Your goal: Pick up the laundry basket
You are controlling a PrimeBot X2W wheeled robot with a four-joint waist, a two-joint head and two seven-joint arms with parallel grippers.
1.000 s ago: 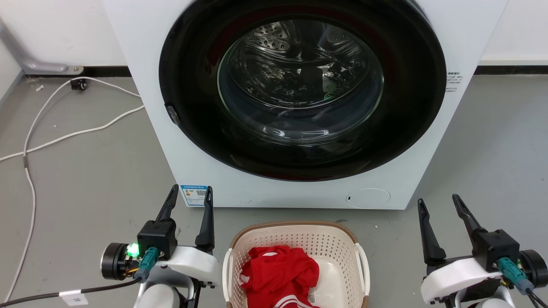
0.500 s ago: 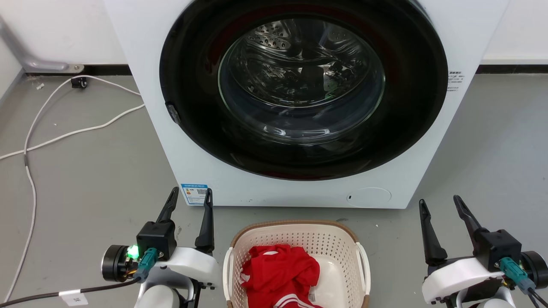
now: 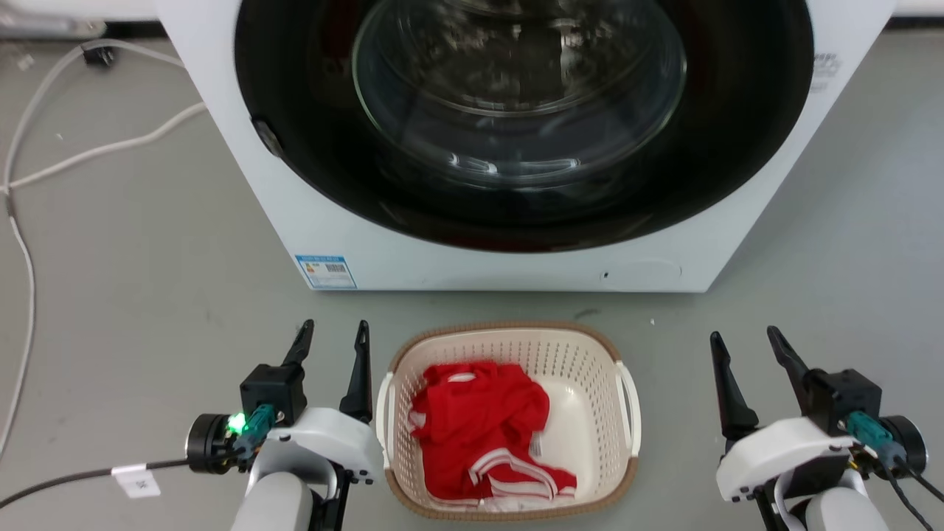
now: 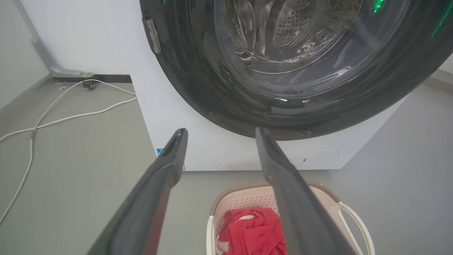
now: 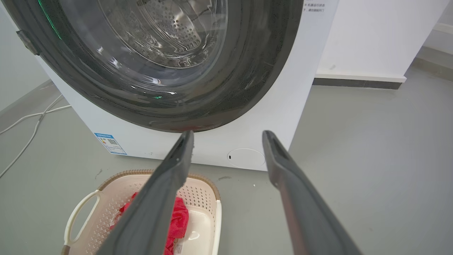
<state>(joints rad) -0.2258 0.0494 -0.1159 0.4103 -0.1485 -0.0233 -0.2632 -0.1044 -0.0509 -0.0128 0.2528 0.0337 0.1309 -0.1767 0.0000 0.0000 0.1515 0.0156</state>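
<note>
A grey floor (image 3: 147, 243) runs up to a white wall (image 4: 88, 35) with a dark skirting strip (image 5: 357, 83). White cables (image 3: 96, 147) trail across the floor at the robot's left. A white front-loading washing machine (image 3: 332, 236) stands ahead; its round dark door (image 3: 516, 110) has a glass centre, and a small blue label (image 3: 325, 271) sits low on its front.

The laundry basket (image 3: 501, 327) sits on the floor just in front of the machine, apart from it, with a red garment with white stripes (image 3: 479, 420) lying inside. The left fingers (image 3: 359, 376) are spread apart and hold nothing. They point toward the machine, and the inner one is just beside the basket's left white handle (image 3: 383, 413); whether they touch cannot be told. The right fingers (image 3: 729, 398) are likewise apart and empty, standing clearly off from the basket's right handle (image 3: 630, 413) with bare floor between.
</note>
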